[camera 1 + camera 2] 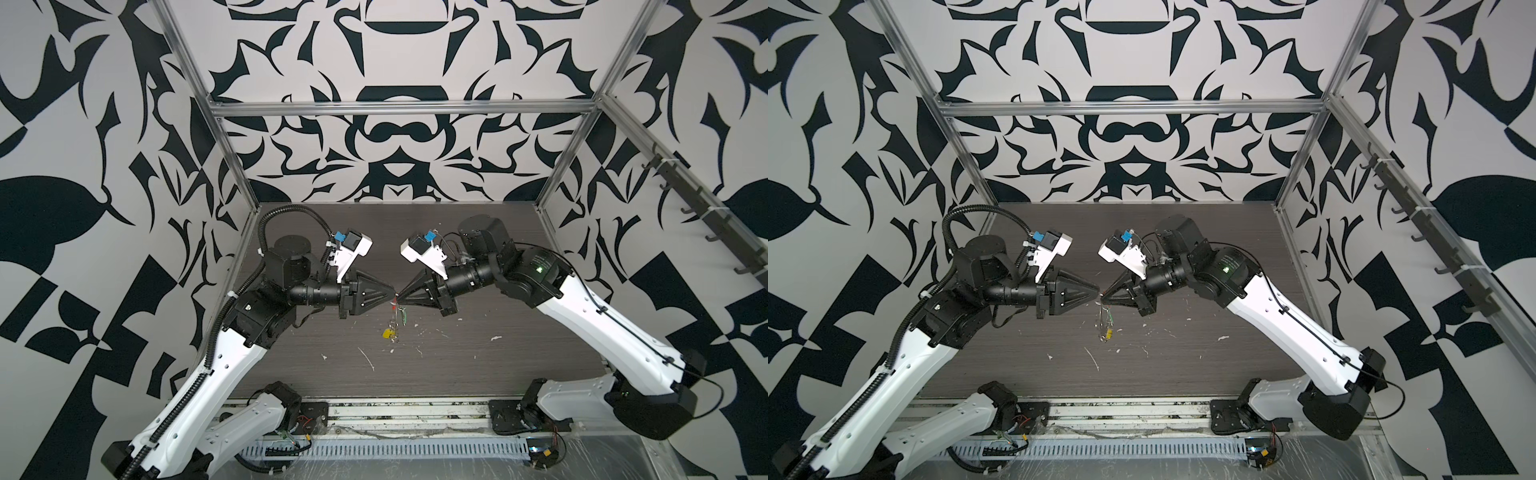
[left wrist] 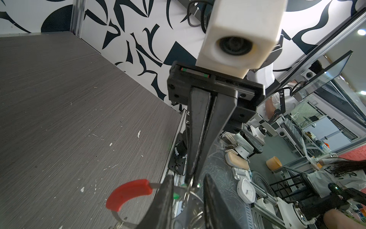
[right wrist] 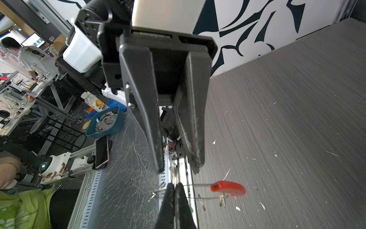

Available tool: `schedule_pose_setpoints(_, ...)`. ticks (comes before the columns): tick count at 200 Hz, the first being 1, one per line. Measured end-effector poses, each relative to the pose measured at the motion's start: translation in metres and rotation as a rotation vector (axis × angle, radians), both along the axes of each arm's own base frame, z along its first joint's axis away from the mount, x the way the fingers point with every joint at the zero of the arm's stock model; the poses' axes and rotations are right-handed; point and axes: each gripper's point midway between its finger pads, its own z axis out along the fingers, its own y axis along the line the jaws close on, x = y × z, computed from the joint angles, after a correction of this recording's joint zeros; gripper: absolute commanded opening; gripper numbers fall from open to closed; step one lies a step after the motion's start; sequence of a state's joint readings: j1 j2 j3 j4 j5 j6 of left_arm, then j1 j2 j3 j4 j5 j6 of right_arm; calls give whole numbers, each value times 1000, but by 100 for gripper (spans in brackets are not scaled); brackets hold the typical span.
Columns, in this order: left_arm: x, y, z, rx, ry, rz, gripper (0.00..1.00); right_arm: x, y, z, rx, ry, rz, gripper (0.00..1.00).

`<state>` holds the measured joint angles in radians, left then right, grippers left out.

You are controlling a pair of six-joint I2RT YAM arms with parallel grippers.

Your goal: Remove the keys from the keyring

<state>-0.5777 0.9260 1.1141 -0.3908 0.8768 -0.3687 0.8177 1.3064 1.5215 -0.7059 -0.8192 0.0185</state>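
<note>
1. keyring [image 1: 394,320], a thin grey wire loop with a red sleeve [image 3: 227,188], hangs in the air over the middle of the dark table [image 1: 498,332], held up where the two arms meet tip to tip.
2. right gripper [image 3: 174,184] is pinched tight on the wire of the loop, near the red sleeve; its wrist view shows no gap between the fingers.
3. left gripper [image 3: 178,168] stands narrowly parted, its fingers [image 2: 164,202] straddling the small silver rings [image 2: 188,193] and the right gripper's tip; nothing is seen clamped between them.
4. green key [image 1: 404,318] dangles close under the meeting tips, and a sliver of green shows just beside one left finger in the left wrist view.
5. yellow key [image 1: 387,333] hangs lower on the loop, near the table; whether it touches the surface cannot be told.
6. judged from this, no key is off yet: neither tag lies free among the white flecks [image 1: 368,359] on the table, so both removals remain. the step in hand looks like the left claw getting a hold on the green key's ring to work it off the wire.
</note>
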Motion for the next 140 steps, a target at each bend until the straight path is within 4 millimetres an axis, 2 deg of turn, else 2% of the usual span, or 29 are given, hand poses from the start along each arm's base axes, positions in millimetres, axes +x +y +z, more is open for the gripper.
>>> schedule_pose_setpoints(20, -1, -1, -1, 3, -3, -5, 23, 1, 1, -1, -2, 4, -1, 0)
schedule_pose_setpoints(56, -4, -2, -3, 12, -7, -11, 21, 1, 1, -1, -1, 5, -2, 0)
schedule_pose_setpoints(98, -5, -3, -6, 24, -20, -6, 0, 1, 1, 0, 2, 13, -7, 0)
schedule_pose_setpoints(140, -3, -3, -3, 26, -63, 22, 0, 4, 2, 1, 9, 28, -22, 0)
